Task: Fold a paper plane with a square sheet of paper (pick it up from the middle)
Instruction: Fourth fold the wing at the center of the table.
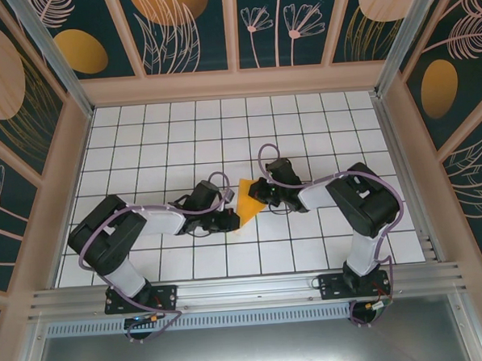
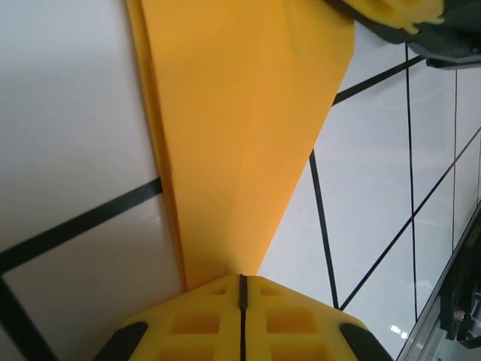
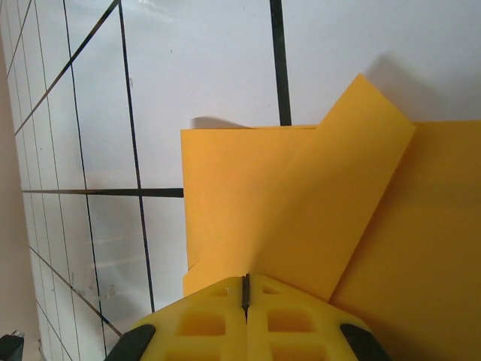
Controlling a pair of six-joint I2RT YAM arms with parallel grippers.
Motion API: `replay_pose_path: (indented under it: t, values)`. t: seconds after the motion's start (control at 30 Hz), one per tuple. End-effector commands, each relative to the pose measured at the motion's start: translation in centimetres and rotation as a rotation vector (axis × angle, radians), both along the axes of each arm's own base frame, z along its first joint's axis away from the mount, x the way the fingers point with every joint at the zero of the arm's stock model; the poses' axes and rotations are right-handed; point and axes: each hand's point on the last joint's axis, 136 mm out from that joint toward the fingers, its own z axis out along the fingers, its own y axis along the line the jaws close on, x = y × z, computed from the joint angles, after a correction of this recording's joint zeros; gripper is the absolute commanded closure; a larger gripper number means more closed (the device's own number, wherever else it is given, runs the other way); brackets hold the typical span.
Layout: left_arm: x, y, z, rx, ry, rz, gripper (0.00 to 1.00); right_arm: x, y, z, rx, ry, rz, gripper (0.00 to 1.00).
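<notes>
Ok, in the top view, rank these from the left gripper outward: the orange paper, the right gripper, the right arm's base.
1. orange paper: mid-table, right at the tips of the left gripper.
2. right gripper: just across the paper, on its right side.
3. right arm's base: at the table's near edge, far right.

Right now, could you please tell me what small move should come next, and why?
Probably slide the left claw up along the paper to press the fold: both claws are shut on the folded orange-yellow paper sheet, the left claw at its pointed end, and the flap looks lifted.
</notes>
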Motion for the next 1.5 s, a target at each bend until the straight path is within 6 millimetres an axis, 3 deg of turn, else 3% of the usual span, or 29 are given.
replay_pose_path:
  t: [0.0, 0.3, 0.4, 0.63, 0.87, 1.0, 1.13, 1.3, 1.47]
  values:
    - [-3.2, 2.4, -2.1, 0.095, 0.12, -0.023, 0.9, -2.1, -2.8, -4.7, -0.17, 0.118, -0.031, 1.0]
    - [-3.9, 2.6, -1.3, 0.068, 0.128, -0.021, 0.91, -2.2, -2.9, -4.8, -0.174, 0.122, -0.031, 0.99]
    - [-3.6, 2.3, -0.2, 0.036, 0.1, -0.017, 0.92, -2.2, -2.9, -4.9, -0.176, 0.125, -0.03, 0.99]
    - [-0.7, 1.1, 4.4, -0.022, -0.053, 0.016, 0.91, -2.2, -2.8, -4.9, -0.176, 0.126, -0.025, 0.99]
    - [3.4, -0.8, 5.8, -0.024, -0.163, 0.059, 0.89, -2.2, -2.6, -4.9, -0.174, 0.126, -0.021, 0.99]
    - [5.0, -2.1, 4.7, -0.009, -0.165, 0.055, 0.89, -2.3, -2.3, -5.0, -0.167, 0.128, -0.013, 0.99]
    - [5.2, -2.5, 2.8, 0.021, -0.136, 0.031, 0.89, -2.4, -2.2, -5.1, -0.17, 0.127, -0.01, 0.99]
    - [3.7, -0.7, -1.5, 0.115, -0.052, 0.046, 0.92, -2.2, -2.1, -4.7, -0.167, 0.118, -0.01, 0.99]
    - [1.9, 1.0, -3.3, 0.15, -0.013, 0.059, 0.97, -1.1, -1.8, -3.7, -0.184, 0.09, 0.0, 0.99]
